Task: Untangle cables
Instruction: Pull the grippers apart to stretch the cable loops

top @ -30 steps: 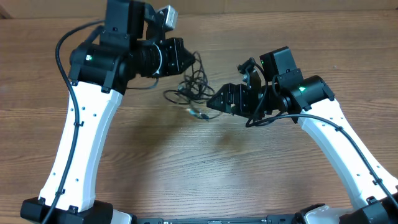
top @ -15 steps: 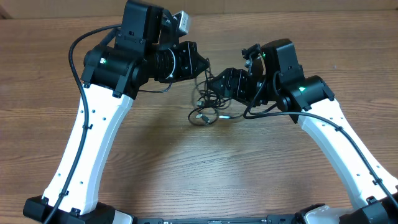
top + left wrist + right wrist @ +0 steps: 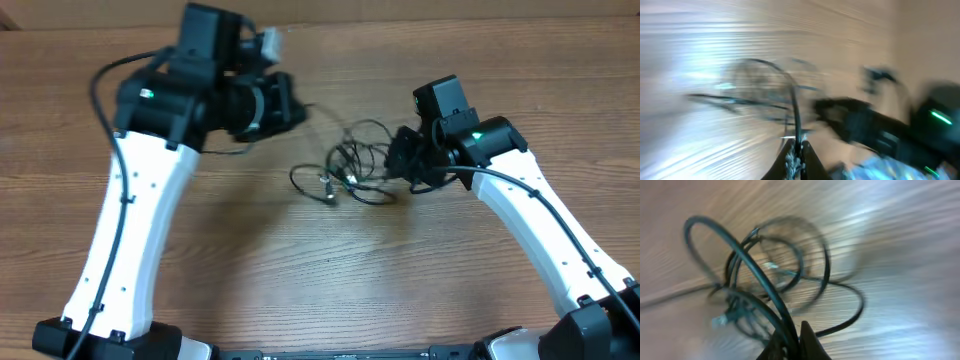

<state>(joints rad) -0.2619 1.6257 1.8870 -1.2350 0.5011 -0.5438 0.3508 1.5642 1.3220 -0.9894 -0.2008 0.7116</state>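
Note:
The cables (image 3: 350, 170) hang as a tangle of thin black loops above the wooden table between my two arms, with small plug ends at its left side. My left gripper (image 3: 296, 108) is up and to the left of the tangle. In the blurred left wrist view it (image 3: 796, 159) is shut on one thin cable strand (image 3: 792, 110) that runs away from the jaws. My right gripper (image 3: 398, 165) is at the tangle's right edge. In the right wrist view it (image 3: 794, 342) is shut on cable loops (image 3: 765, 280) that arch up from between the fingers.
The wooden table (image 3: 330, 270) carries nothing. Both white arms reach in from the near edge, the left arm's thick black cord (image 3: 105, 110) looping out on the left side.
My right gripper has shut on the cables and drawn back to the right. The left gripper, shut throughout, has swung left. The tangle has stretched wider between them.

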